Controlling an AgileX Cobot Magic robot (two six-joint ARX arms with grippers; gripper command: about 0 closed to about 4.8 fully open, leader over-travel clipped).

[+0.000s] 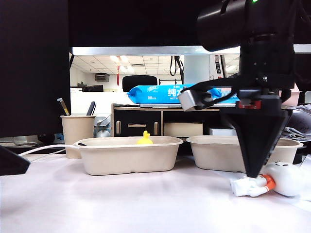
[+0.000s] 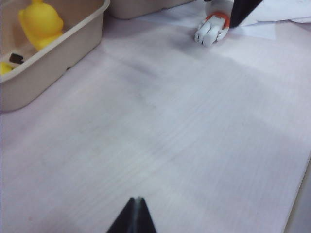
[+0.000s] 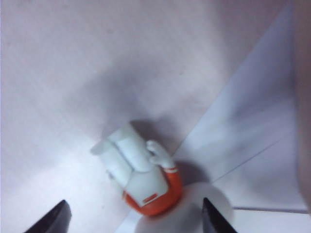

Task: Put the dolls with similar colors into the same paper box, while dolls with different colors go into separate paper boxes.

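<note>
Paper boxes (image 1: 127,158) matt moulded pulp; white doll (image 3: 141,174) smooth plastic; table (image 2: 194,145) matt, faint grain

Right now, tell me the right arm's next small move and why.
Probably lower the right end effector a little and close: its jaws stand open on either side of the white figure with the orange collar, which lies on its side on the table, ungripped.

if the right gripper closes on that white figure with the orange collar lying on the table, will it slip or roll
The white round-headed figure with the orange collar looks like smooth, hard plastic, so it may slip under a shallow pinch. It lies on its side with a rounded head, so it could roll if nudged. The right gripper stands open astride it; the left gripper is far off.
</note>
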